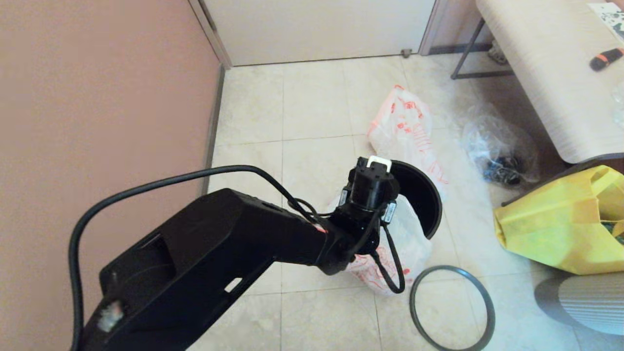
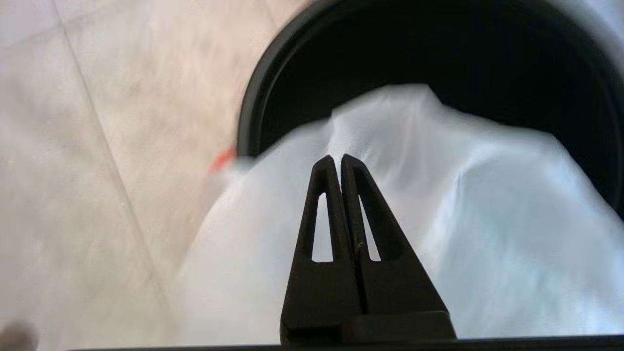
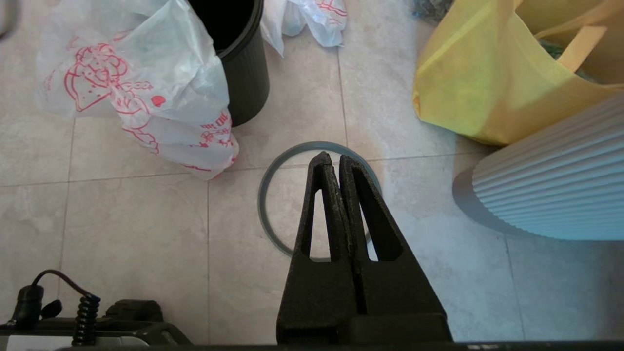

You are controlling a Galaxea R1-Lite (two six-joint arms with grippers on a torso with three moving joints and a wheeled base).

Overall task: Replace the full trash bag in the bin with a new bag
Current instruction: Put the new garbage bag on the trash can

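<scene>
A tiled floor holds one small round black plastic bin [image 1: 423,195], one dark grey hoop [image 1: 451,308] lying flat apart from it, and four bags. The full trash bag [image 3: 146,92], translucent white plastic with dense orange-red print, leans against the bin's side, and its film drapes over the rim into the dark opening. The new bag [image 1: 404,129], limp white plastic with orange print, lies on the tiles just beyond the bin. A clear crinkled bag [image 1: 497,146] of dark items and a yellow fabric bag [image 1: 551,224] sit further right, under the edge of a pale bench [image 1: 546,73].

The left gripper [image 2: 338,158] has its two fingers pressed together and hangs over the white film at the bin's rim; whether film is pinched cannot be told. The right gripper [image 3: 331,158], also fully closed and holding nothing, hovers above the hoop.

A pink wall [image 1: 97,97] bounds the left side; bare tiles lie open between wall and bin.
</scene>
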